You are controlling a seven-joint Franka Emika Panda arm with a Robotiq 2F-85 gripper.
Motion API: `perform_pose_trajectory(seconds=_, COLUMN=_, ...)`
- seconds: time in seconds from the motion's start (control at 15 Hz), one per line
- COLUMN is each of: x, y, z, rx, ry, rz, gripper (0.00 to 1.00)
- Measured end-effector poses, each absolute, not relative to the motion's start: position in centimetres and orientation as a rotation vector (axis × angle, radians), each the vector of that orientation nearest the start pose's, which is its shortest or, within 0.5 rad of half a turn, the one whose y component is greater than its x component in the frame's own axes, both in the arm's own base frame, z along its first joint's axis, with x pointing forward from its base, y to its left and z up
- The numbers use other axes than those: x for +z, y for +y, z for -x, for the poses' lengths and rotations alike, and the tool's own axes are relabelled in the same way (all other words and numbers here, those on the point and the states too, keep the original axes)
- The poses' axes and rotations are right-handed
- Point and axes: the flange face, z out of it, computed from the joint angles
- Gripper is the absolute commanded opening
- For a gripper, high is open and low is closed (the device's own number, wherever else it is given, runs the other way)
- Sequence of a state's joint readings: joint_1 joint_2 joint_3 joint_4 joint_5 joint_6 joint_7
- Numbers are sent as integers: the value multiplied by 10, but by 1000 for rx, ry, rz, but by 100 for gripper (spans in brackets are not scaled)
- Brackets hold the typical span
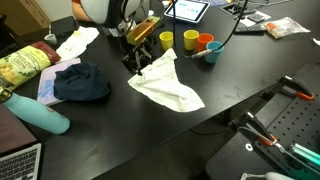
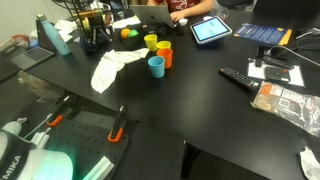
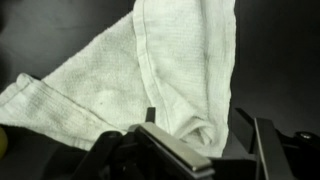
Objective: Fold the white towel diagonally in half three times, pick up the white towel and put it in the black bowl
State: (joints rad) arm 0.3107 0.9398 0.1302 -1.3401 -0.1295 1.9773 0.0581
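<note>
The white towel (image 3: 150, 60) lies below the empty pincer (image 3: 197, 128), which is opening.

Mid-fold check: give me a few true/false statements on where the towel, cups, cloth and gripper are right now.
1. The towel is in a bowl. False: it lies on the table.
2. A blue cup stands close to the towel. True.
3. The dark cloth covers the towel. False: they lie apart.
4. The gripper is at one end of the towel. True.
</note>
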Motion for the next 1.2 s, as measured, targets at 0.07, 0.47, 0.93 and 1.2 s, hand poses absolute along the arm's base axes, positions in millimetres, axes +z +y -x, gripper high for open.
perform_pose_trajectory(seconds=0.07, x=139, y=265, z=-643, rx=529, ry=-647, rz=3089, gripper=100)
perform_pose_trajectory(seconds=0.47, x=112, y=225, z=-586, rx=824, ry=-741, rz=2903, gripper=100)
perform_pose_trajectory(seconds=0.93, x=115, y=206, z=-530, rx=605, ry=-611, rz=2935, gripper=100)
perform_pose_trajectory(seconds=1.2, x=87, y=174, z=-485, rx=443, ry=-460, rz=2954, gripper=100)
